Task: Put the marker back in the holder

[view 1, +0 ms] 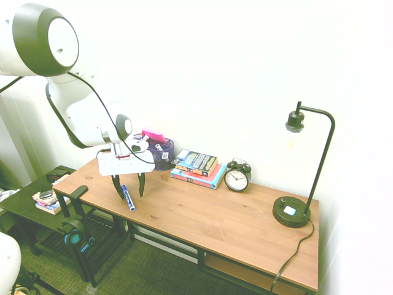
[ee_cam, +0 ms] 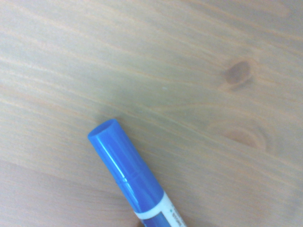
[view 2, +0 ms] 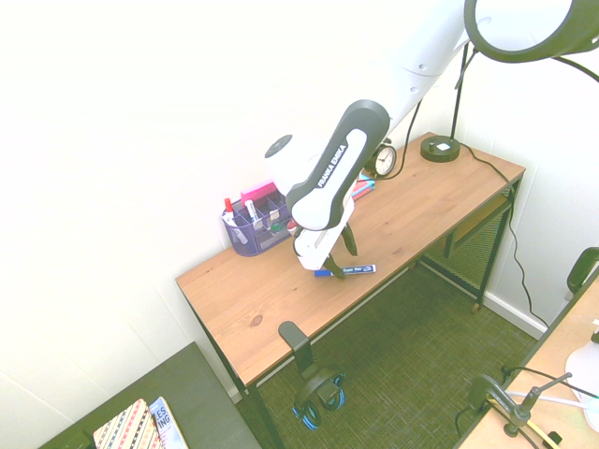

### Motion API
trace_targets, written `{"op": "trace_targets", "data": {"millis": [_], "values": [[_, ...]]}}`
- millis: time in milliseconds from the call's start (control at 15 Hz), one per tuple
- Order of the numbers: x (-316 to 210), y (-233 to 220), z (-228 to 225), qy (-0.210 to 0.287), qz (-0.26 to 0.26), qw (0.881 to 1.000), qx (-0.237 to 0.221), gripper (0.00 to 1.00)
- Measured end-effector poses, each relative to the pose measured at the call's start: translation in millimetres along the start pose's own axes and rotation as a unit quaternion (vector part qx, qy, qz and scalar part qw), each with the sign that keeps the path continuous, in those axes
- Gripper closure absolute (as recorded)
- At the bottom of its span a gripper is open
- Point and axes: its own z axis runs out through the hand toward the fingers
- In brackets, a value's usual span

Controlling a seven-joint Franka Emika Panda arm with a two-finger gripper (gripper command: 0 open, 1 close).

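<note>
two opposed high side views share the desk [view 1: 184, 209]; the wrist view looks down close.

Ext. views bright, walls washed out; wrist view dimmer, soft.

Marker: and the blue marker [ee_cam: 135, 172] runs right out of the wrist view's bottom edge, far end lost; over in the second exterior view, a finger of the gripper [view 2: 346, 265] cuts across its barrel!
Label print: partly out of frame, too blurred to read.
Holder: the purple mesh holder [view 1: 166, 158] is part-covered by the arm [view 1: 80, 114] in the first exterior view.
Books: the stack [view 2: 362, 190] mostly vanishes behind the arm, second exterior view.
Clock: partly blocked there too [view 2: 385, 160]!
</note>
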Motion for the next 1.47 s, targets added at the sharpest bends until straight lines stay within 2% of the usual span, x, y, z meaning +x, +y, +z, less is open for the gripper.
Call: {"op": "trace_targets", "data": {"millis": [400,1000,1200,1467], "values": [[8.2,9.5,4.8,-0.04,-0.052,0.998,0.013,1.0],[11.6,11.9,3.5,-0.043,-0.054,0.998,0.012,1.0],[20.7,20.1,3.9,-0.035,-0.045,0.998,0.014,1.0],[12.0,27.4,-18.1,0.013,-0.038,0.998,0.056,1.0]]}}
